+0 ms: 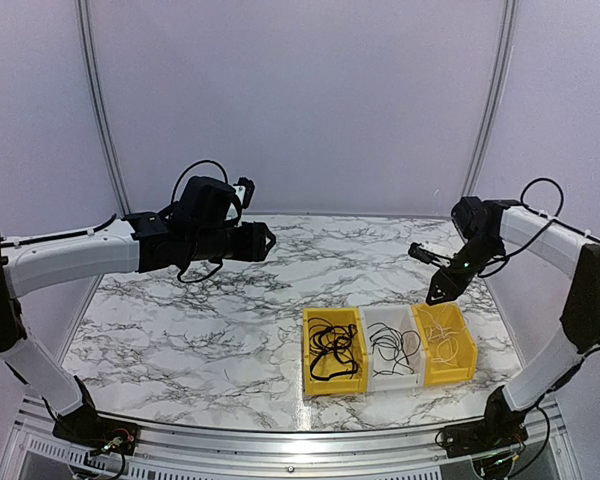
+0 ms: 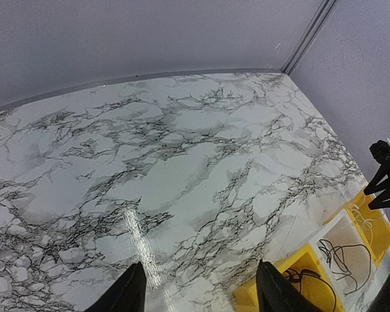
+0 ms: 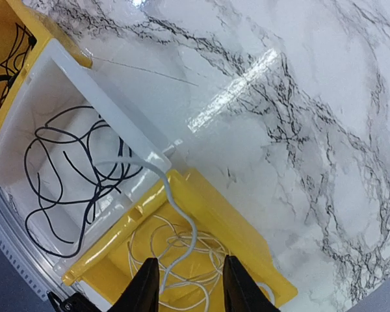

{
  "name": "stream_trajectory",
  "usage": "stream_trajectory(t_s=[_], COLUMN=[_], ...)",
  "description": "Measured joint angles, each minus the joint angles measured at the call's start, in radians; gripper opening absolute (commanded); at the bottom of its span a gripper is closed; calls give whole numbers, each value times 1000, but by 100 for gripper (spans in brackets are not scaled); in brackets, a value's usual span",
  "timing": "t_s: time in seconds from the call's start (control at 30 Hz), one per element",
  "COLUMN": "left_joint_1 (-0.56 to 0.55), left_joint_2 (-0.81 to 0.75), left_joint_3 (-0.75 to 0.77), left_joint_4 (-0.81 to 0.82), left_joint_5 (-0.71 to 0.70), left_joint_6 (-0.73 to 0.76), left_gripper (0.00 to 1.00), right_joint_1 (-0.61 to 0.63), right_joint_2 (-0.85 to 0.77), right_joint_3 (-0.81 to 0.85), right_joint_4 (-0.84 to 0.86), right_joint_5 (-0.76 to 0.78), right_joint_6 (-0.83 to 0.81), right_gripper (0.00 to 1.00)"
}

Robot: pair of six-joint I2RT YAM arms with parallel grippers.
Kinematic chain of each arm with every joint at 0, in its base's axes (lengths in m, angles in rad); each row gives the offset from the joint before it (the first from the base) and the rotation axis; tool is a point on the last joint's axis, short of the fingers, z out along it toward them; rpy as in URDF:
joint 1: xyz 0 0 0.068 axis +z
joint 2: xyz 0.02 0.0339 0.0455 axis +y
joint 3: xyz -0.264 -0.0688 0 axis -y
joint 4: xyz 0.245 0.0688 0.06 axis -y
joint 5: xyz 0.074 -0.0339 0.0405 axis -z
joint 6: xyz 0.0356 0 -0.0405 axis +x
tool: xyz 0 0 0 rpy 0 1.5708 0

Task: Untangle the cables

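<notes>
White bin (image 3: 110, 110) as landmark.
- Left of it: yellow bin (image 1: 330, 388), black cables (image 1: 332, 350) heaped inside.
- Inside it: thin black cables (image 1: 393, 348), loose loops.
- Right of it: second yellow bin (image 3: 227, 214), white cables (image 1: 443, 335) coiled inside.
- One white cable (image 3: 182, 221) straddles both. One end lies in white bin. It crosses bin's right corner, long axis running toward right gripper (image 3: 190, 261) and passing between its fingers.
- Right gripper hovers just above second yellow bin, jaws parted, cable slack in gap, apparently not pinched.
- Far left of white bin: left gripper (image 2: 200, 268), roughly half open, empty, well apart. Right arm nearer.
</notes>
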Motion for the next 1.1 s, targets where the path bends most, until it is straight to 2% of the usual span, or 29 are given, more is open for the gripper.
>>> stream_trajectory(t_s=[0.17,0.37,0.57,0.97,1.03,1.1], left_joint_1=[0,0,0,0,0,0], left_joint_2=[0,0,0,0,0,0], left_joint_3=[0,0,-4,-8,-8,-7], left_joint_4=[0,0,0,0,0,0], left_joint_5=[0,0,-3,-2,-2,-1], left_joint_6=[0,-5,-11,-12,-12,-12], left_gripper=[61,61,61,61,61,61], right_joint_1=[8,53,83,84,84,84], right_joint_2=[105,180,220,241,244,249], right_joint_3=[82,122,137,158,164,166], right_joint_4=[20,41,43,-33,-47,-53], right_joint_5=[-88,-164,-195,-253,-261,-262], right_joint_6=[6,-7,-33,-145,-170,-179], right_gripper=[42,42,33,47,43,34])
